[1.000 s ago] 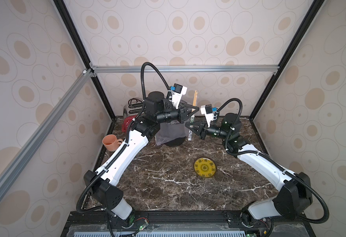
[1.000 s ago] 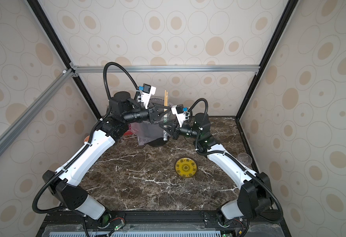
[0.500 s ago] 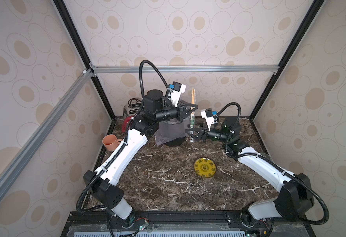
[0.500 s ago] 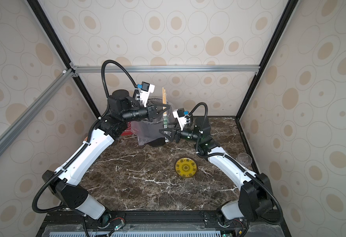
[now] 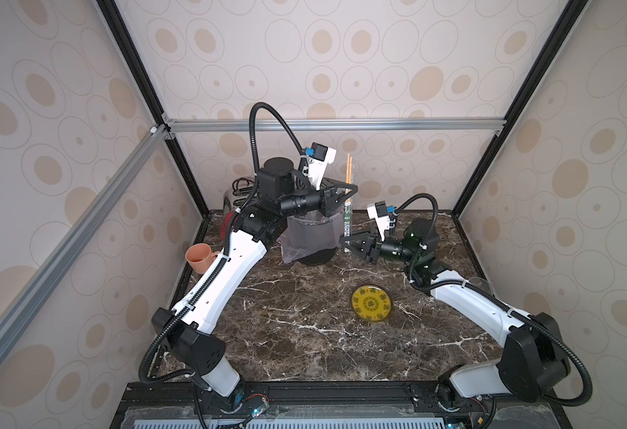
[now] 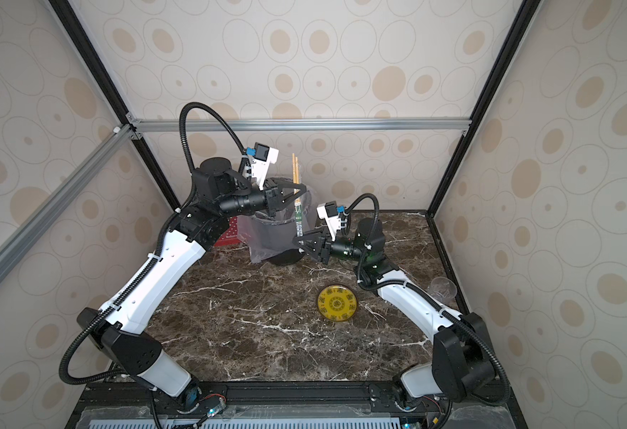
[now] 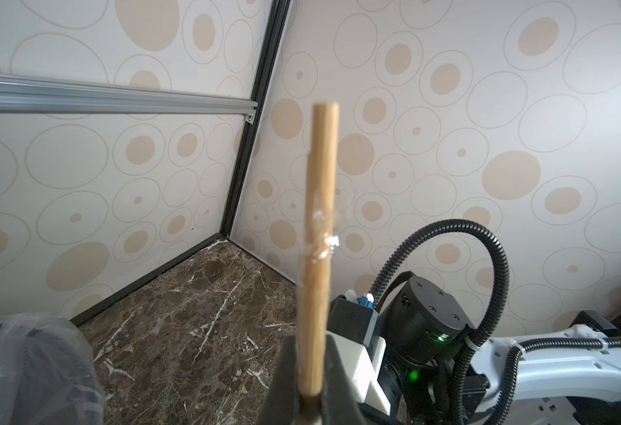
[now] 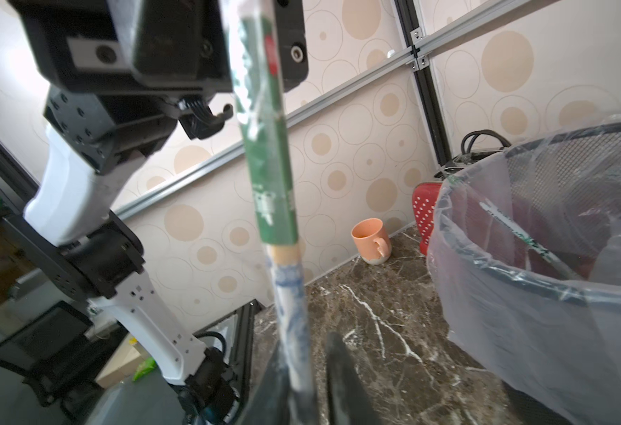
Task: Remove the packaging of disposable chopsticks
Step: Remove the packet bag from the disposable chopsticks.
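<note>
Left claw (image 5: 352, 188) grips disposable chopsticks (image 5: 349, 167) (right claw (image 5: 343, 241) pinches the packaging (image 5: 347, 219)).

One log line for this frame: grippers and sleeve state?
left gripper: shut on tan wooden disposable chopsticks, upright | right gripper: shut on lower end of clear green-printed plastic sleeve | sleeve: partly off, upper sticks bare

you see beige walls (image 5: 341, 55) with tan ovals, black corner posts (image 5: 178, 159), a silver rail (image 5: 341, 124) and a dark marble tabletop (image 5: 304, 315).
</note>
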Controlling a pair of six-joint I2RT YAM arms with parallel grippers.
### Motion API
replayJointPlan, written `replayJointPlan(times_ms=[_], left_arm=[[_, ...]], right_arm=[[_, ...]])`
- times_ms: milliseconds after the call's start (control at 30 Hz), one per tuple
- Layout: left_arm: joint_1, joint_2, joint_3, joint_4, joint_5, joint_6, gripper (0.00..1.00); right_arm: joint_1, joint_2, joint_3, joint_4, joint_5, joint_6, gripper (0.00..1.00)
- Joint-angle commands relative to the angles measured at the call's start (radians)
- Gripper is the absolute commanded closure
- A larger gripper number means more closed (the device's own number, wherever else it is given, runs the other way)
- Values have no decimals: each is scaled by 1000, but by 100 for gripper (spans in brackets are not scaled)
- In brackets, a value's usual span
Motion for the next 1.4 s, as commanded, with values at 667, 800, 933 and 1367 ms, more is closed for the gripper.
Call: replayJointPlan(times_ms=[667, 800, 933, 1367], left_arm=[[-72, -169, -376, 136, -34, -64, 79], [-52, -186, -316, 85, -115, -27, 44], [-43, -170, -219, 26, -136, 4, 42], [-40, -150, -3, -196, -399, 99, 49]], right_arm=[[-9, 30, 83, 63, 74, 5, 100], [-3, 31, 73, 34, 74, -18, 100], [25, 16, 68, -72, 103, -118, 100], [77, -25, 56, -305, 309, -345, 100]])
